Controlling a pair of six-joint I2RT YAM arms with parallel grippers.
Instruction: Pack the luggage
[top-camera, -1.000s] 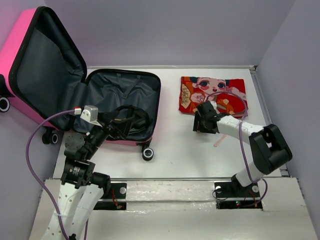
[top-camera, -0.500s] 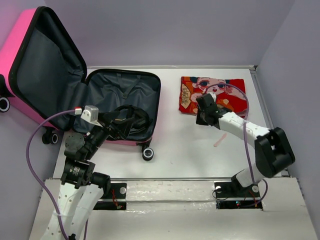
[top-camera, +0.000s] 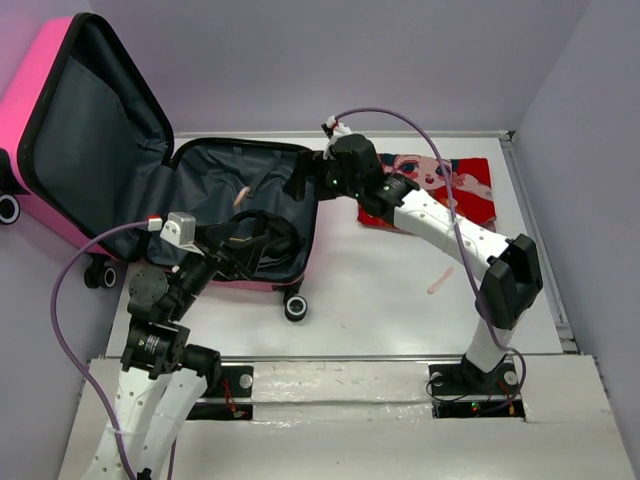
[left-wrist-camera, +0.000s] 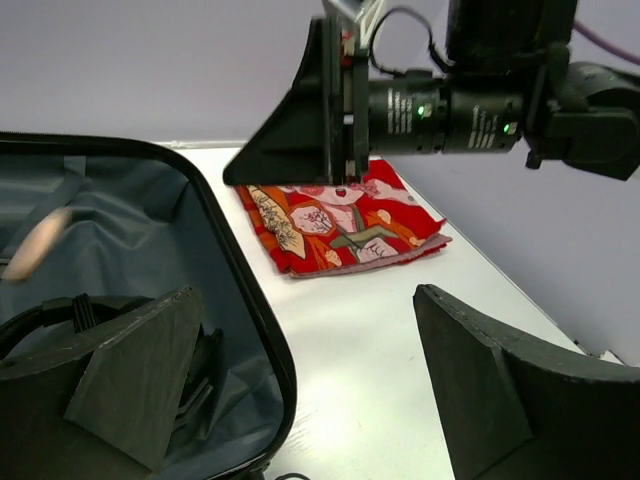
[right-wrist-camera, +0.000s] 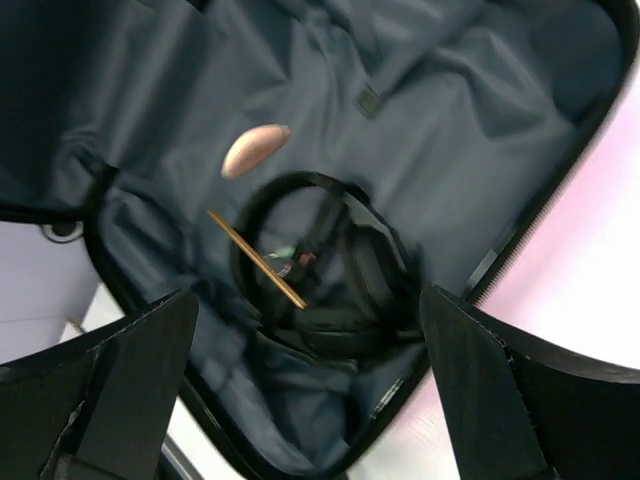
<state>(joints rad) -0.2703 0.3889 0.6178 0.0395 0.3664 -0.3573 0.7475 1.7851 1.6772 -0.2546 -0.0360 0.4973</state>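
The right arm has swung away from the red patterned cloth (top-camera: 468, 183), where it was down at the table a moment ago, and now reaches left across the table (top-camera: 380, 300) to the luggage (top-camera: 215, 170). The left arm has not moved.

The luggage, a bright pink hard-shell case, lies open at the far left of the table. Its base lies flat with the dark grey lining facing up. Its lid (top-camera: 90, 120) stands tilted back toward the left wall.

The right pincer (top-camera: 303, 183) hangs over the far right rim of the base, pointing into the case. Its jaws are spread wide with nothing between them, and in the right wrist view the lining lies below it. A coil of black cords (right-wrist-camera: 330, 260) lies in the base, with a thin orange stick (right-wrist-camera: 258, 260) across its edge. A small pale pink oval thing (right-wrist-camera: 255, 150), blurred, shows over the lining beyond the coil. Whether it touches the lining I cannot tell.

The left pincer (left-wrist-camera: 307, 295) hangs high over the near right part of the base, jaws also spread and empty. One finger is over the lining and the other over bare table, with the case's black rim running between them.

A thin pink stick (top-camera: 438, 283) lies on the table in front of the cloth, well apart from the case.
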